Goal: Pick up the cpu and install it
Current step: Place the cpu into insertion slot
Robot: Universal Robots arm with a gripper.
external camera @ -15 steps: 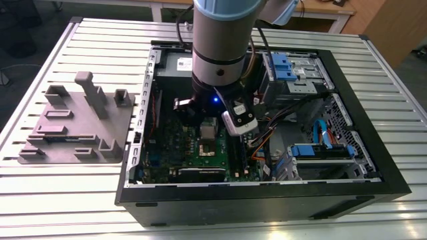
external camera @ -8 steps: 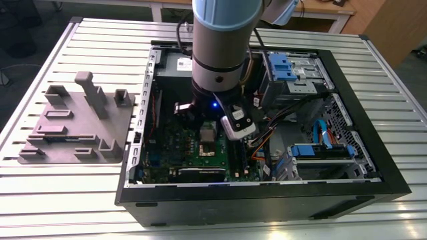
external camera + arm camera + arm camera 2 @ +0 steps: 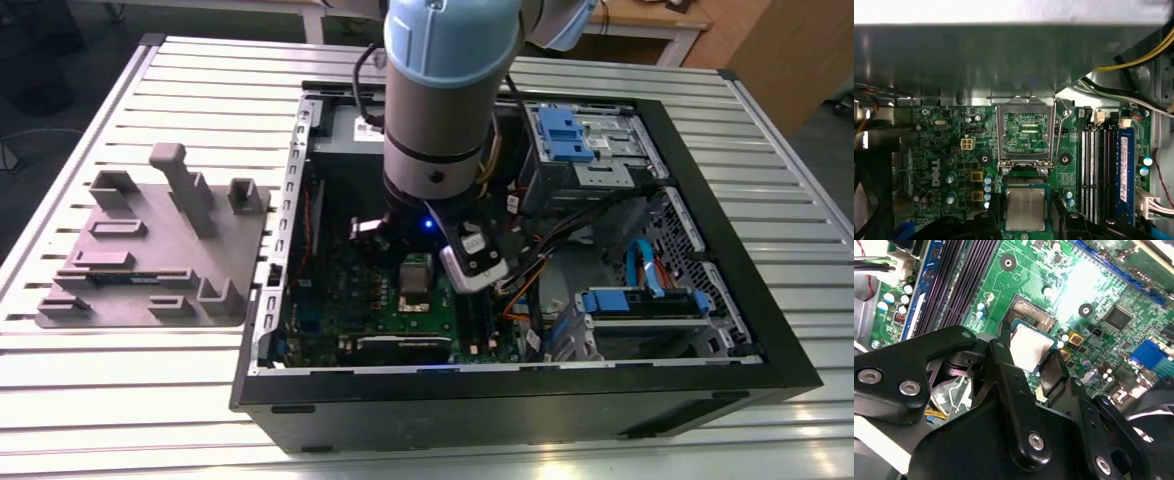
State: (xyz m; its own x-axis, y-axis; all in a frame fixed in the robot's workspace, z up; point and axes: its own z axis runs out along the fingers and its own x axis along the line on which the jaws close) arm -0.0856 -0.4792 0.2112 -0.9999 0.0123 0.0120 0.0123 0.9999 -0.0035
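The gripper (image 3: pixel 1028 360) is closed narrowly on the cpu (image 3: pixel 1025 209), pinching two opposite edges and holding it low over the motherboard (image 3: pixel 934 145). The socket (image 3: pixel 1030 316) lies partly beyond the fingertips, with its retention frame (image 3: pixel 1000 135) flipped open further out. The chip appears offset from the socket. Lowered that way, it could bend contacts, seat askew, or catch the frame's hinge edge.

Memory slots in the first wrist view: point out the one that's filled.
The one holding the blue module with a pale label, farthest from the cpu. The dark slots between them are empty.
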